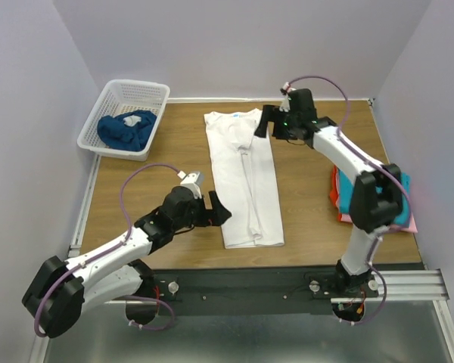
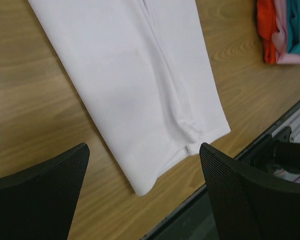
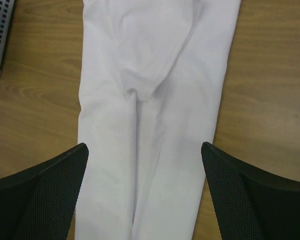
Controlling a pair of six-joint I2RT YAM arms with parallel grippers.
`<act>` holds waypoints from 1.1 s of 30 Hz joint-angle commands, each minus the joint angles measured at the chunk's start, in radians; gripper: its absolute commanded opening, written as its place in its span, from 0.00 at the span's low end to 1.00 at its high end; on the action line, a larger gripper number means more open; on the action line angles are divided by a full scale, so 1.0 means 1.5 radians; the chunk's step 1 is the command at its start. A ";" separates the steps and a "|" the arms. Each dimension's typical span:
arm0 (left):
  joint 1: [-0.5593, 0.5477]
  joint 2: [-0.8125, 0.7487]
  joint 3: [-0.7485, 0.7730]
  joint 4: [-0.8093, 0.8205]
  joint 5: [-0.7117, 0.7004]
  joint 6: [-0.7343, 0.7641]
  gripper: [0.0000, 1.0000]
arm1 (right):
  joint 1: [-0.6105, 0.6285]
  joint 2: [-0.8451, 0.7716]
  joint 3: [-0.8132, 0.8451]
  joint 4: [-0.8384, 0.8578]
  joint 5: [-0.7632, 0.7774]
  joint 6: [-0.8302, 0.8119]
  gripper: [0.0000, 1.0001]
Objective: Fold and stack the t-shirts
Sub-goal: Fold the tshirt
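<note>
The white t-shirt (image 1: 246, 178) lies on the table folded into a long narrow strip, sides turned in. It also shows in the left wrist view (image 2: 135, 80) and the right wrist view (image 3: 155, 115). My left gripper (image 1: 212, 208) is open and empty, just left of the strip's near end. My right gripper (image 1: 271, 121) is open and empty, above the strip's far end by the collar. A stack of folded t-shirts (image 1: 340, 193), red-orange, pink and teal, lies at the right, partly hidden by the right arm. A dark blue t-shirt (image 1: 126, 128) lies crumpled in the basket.
The white lattice basket (image 1: 106, 102) stands at the table's far left corner. The folded stack shows at the left wrist view's upper right (image 2: 282, 30). The metal rail (image 1: 287, 283) runs along the near edge. Walls close in three sides.
</note>
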 commanded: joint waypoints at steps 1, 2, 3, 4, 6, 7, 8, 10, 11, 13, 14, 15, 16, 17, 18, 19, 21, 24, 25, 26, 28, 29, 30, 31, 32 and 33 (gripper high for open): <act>-0.042 -0.010 -0.017 -0.081 -0.008 -0.052 0.98 | -0.002 -0.133 -0.189 -0.008 -0.003 0.058 1.00; -0.050 -0.004 -0.018 -0.088 -0.012 -0.058 0.98 | -0.003 -0.165 -0.283 0.000 -0.013 0.067 1.00; -0.068 -0.001 -0.017 -0.091 -0.015 -0.063 0.98 | -0.003 -0.194 -0.320 0.009 -0.013 0.071 1.00; -0.075 0.004 -0.013 -0.091 -0.015 -0.066 0.98 | -0.004 -0.218 -0.359 0.010 -0.012 0.076 1.00; -0.098 0.022 -0.007 -0.090 -0.019 -0.074 0.98 | -0.003 -0.288 -0.438 0.010 -0.005 0.095 1.00; -0.104 0.031 -0.002 -0.090 -0.021 -0.074 0.98 | -0.004 -0.311 -0.461 0.010 -0.014 0.100 1.00; -0.107 0.051 0.002 -0.095 -0.023 -0.075 0.97 | -0.003 -0.344 -0.479 0.010 -0.042 0.103 1.00; -0.120 0.075 0.009 -0.099 -0.022 -0.077 0.95 | -0.003 -0.375 -0.532 0.011 -0.066 0.104 1.00; -0.124 0.098 0.012 -0.099 -0.023 -0.078 0.94 | -0.003 -0.401 -0.567 0.011 -0.085 0.106 1.00; -0.136 0.122 0.022 -0.100 -0.024 -0.079 0.94 | -0.003 -0.419 -0.598 0.010 -0.115 0.105 1.00; -0.138 0.142 0.026 -0.107 -0.027 -0.080 0.93 | -0.003 -0.425 -0.613 0.010 -0.127 0.108 1.00; -0.140 0.152 0.033 -0.109 -0.028 -0.081 0.93 | -0.003 -0.436 -0.644 0.010 -0.147 0.106 1.00; -0.142 0.161 0.035 -0.110 -0.029 -0.080 0.91 | -0.003 -0.440 -0.658 0.009 -0.168 0.104 1.00; -0.144 0.177 0.037 -0.109 -0.031 -0.082 0.89 | -0.003 -0.443 -0.671 0.009 -0.203 0.104 1.00; -0.146 0.185 0.043 -0.110 -0.032 -0.081 0.85 | -0.003 -0.447 -0.686 0.009 -0.216 0.104 1.00; -0.147 0.192 0.047 -0.110 -0.030 -0.080 0.83 | -0.003 -0.449 -0.706 0.009 -0.227 0.107 1.00; -0.153 0.211 0.054 -0.111 -0.026 -0.076 0.76 | -0.002 -0.452 -0.721 0.008 -0.238 0.112 1.00; -0.160 0.218 0.057 -0.119 -0.023 -0.076 0.69 | -0.003 -0.461 -0.735 0.007 -0.236 0.119 1.00; -0.161 0.219 0.056 -0.123 -0.024 -0.076 0.67 | -0.003 -0.463 -0.737 0.006 -0.234 0.120 1.00; -0.162 0.217 0.055 -0.136 -0.031 -0.077 0.66 | -0.003 -0.467 -0.737 0.005 -0.231 0.122 1.00; -0.164 0.220 0.053 -0.150 -0.037 -0.079 0.51 | -0.002 -0.472 -0.738 -0.004 -0.226 0.123 1.00; -0.164 0.221 0.052 -0.152 -0.038 -0.078 0.47 | -0.002 -0.474 -0.738 -0.010 -0.225 0.124 1.00; -0.164 0.223 0.050 -0.155 -0.037 -0.078 0.40 | -0.002 -0.479 -0.740 -0.017 -0.225 0.123 0.99; -0.165 0.224 0.046 -0.155 -0.040 -0.077 0.37 | -0.002 -0.481 -0.745 -0.034 -0.223 0.122 0.98; -0.165 0.226 0.045 -0.158 -0.050 -0.084 0.35 | -0.002 -0.485 -0.749 -0.044 -0.213 0.122 0.98; -0.165 0.226 0.042 -0.158 -0.052 -0.090 0.28 | -0.002 -0.496 -0.758 -0.052 -0.207 0.120 0.98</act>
